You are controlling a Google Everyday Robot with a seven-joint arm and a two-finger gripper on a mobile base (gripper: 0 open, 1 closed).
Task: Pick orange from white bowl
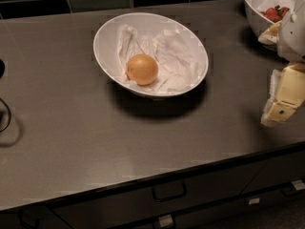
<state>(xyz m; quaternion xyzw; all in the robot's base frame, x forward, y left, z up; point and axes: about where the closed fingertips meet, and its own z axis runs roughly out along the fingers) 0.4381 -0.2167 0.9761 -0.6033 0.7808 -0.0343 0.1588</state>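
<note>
The dark countertop point(71, 128) is carrying everything in view, and drawer fronts point(167, 194) are running beneath its front edge. The white bowl point(106, 42) is sitting near the middle of the countertop, and crumpled white paper point(174, 51) is lining it. The gripper point(281, 104) is hanging at the right edge of the view, above the countertop and well apart from the white bowl; it is open. The orange point(142, 69) is resting on the paper inside the white bowl, toward its near-left side, with nothing touching it. Judged from this layout, the approach step is in hand and the grasp is not yet begun. The next move is calling for travel leftward over the rim, then a descent centred on the orange without snagging the paper. Counts: one orange, one paper-lined bowl, one gripper, and two further bowls point(255, 13) at the top right, both partly cut off and holding red fruit point(275, 13).
</note>
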